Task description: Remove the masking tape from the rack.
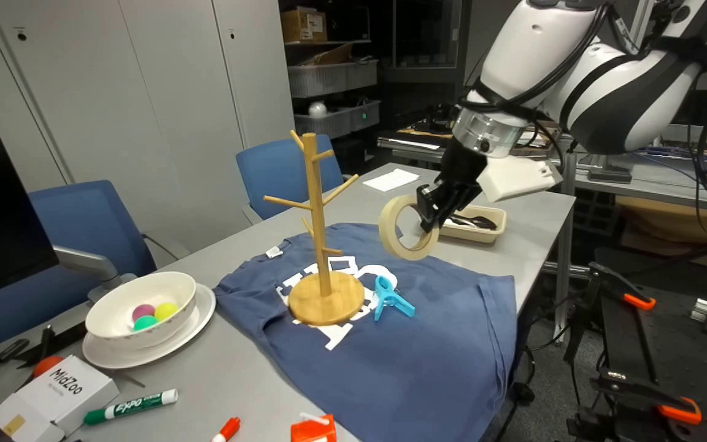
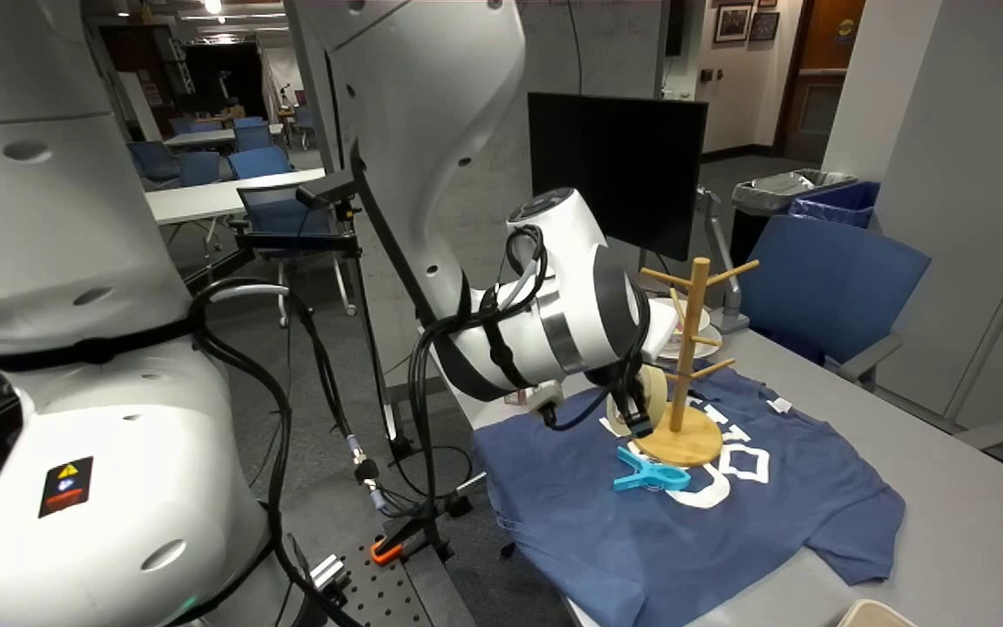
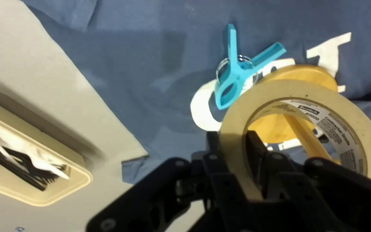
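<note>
The gripper [image 3: 234, 141] pinches the tape [image 3: 288, 89] by its rim, likely the best spot; the tape looks light and stiff.

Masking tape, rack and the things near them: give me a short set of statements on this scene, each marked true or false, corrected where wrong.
1. The rack stands upright on the blue T-shirt. True.
2. The gripper is closed on the masking tape. True.
3. The masking tape hangs on a peg of the rack. False: the gripper holds it beside the rack, off the pegs.
4. The beige tray holds cutlery. True.
5. The cutlery is all white. False: some of it is black.
6. The beige tray stands on the blue T-shirt. False: it stands on the table, apart from the fabric.
</note>
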